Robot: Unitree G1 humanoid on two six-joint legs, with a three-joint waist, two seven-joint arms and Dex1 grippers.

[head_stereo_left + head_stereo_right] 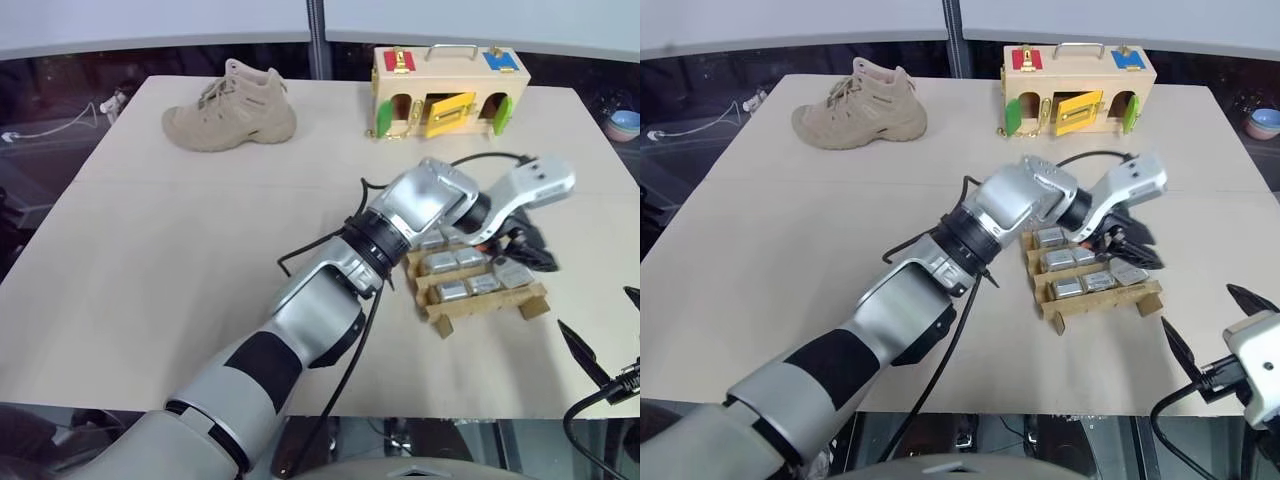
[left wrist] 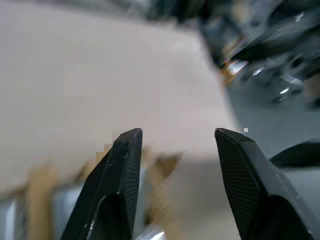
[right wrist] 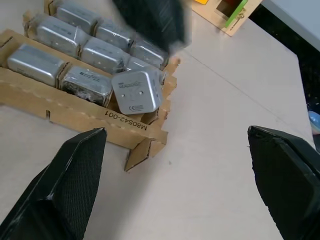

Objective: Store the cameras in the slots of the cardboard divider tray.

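The cardboard divider tray (image 1: 489, 310) lies on the table's right side, with several silver-grey cameras (image 1: 455, 262) seated in its slots. One camera (image 3: 135, 92) leans tilted in the tray's near right corner slot. My left gripper (image 2: 178, 132) hovers just above the tray's right end (image 1: 522, 243). It is open, and nothing lies between its fingers. My right gripper (image 3: 175, 135) waits near the table's front right edge (image 1: 1215, 320), short of the tray. It stands wide open and empty. My left gripper hides part of the tray's far side.
A tan boot (image 1: 232, 108) sits at the back left. A wooden box with coloured doors (image 1: 447, 92) stands at the back centre, beyond the tray. Bowls (image 1: 625, 125) sit off the table at the far right. The tabletop (image 1: 180, 260) stretches left of my arm.
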